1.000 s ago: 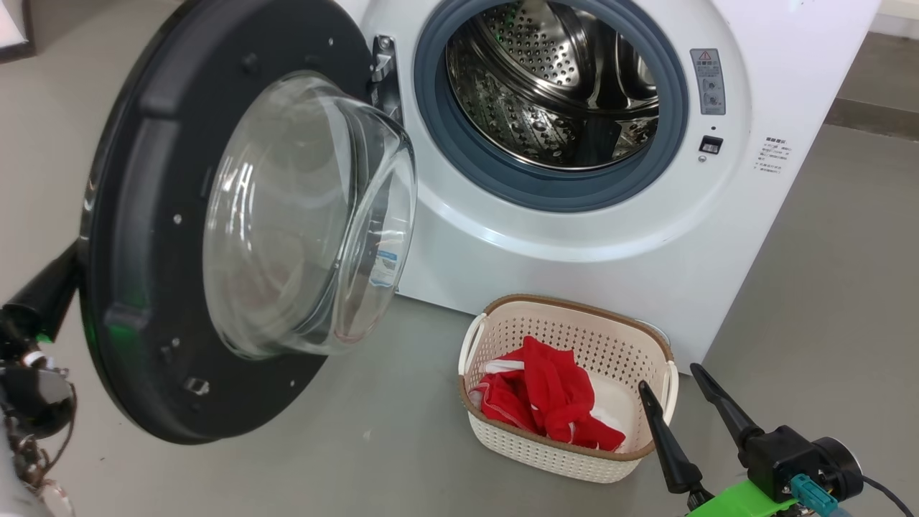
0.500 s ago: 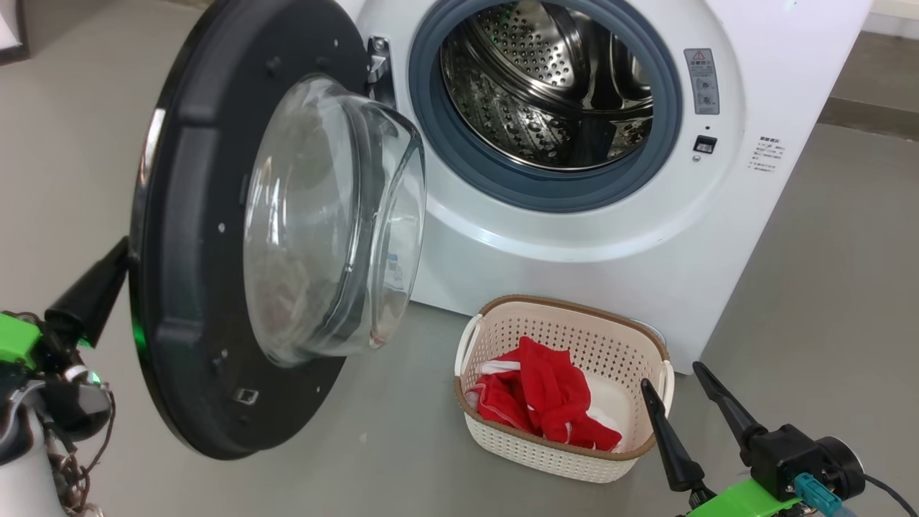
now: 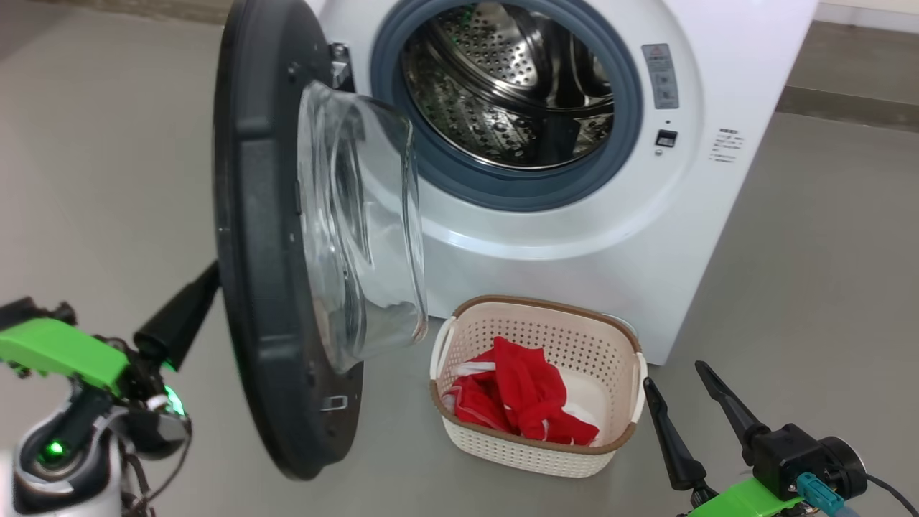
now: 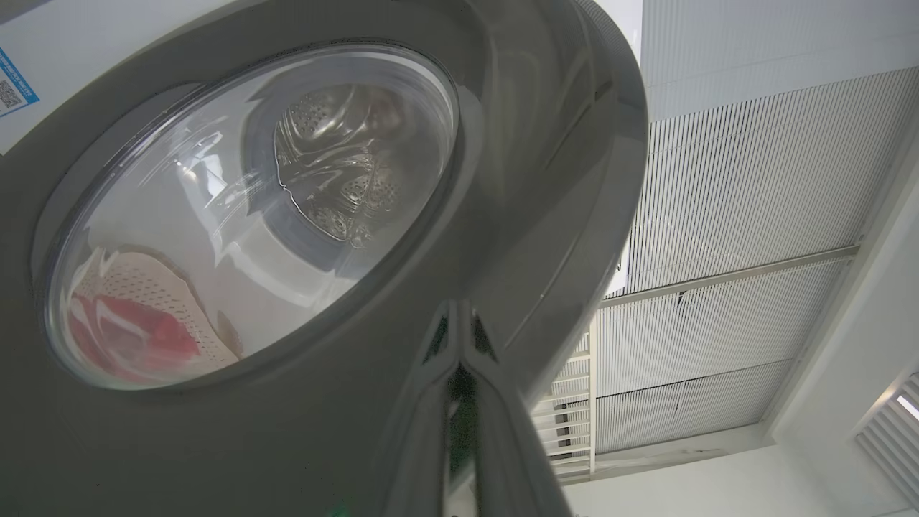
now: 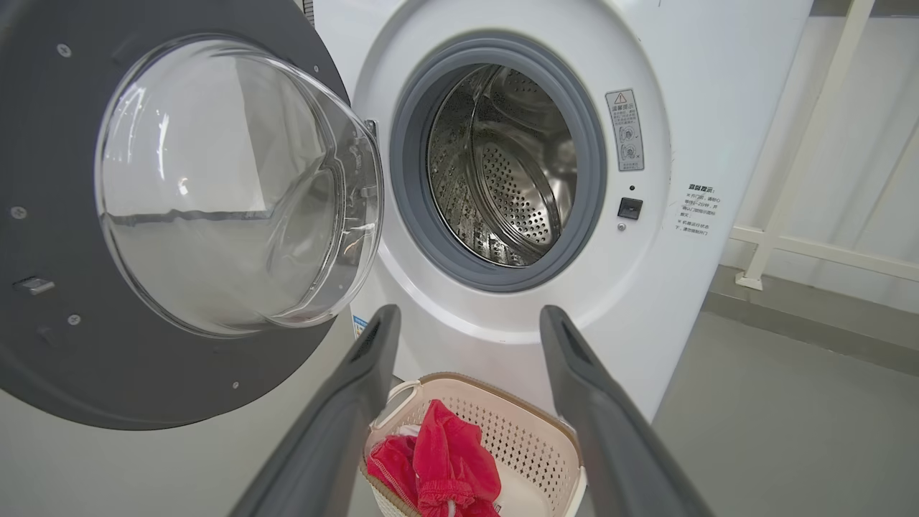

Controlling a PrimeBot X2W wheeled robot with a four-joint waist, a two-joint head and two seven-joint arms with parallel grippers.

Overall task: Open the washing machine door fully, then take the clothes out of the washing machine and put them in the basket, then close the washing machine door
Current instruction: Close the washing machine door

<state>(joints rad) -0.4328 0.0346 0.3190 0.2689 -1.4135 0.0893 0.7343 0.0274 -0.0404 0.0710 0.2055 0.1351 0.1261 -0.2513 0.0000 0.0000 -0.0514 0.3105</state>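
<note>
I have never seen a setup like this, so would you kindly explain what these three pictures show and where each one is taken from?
One picture looks down from the robot's head; the others come from cameras on each wrist. The washing machine stands with its door swung open and its steel drum looking empty. On the floor, the basket holds the red clothes. The left gripper, shut, its fingers pressed together, rests against the door's outer face. The right gripper hovers open near the basket, holding nothing.
</note>
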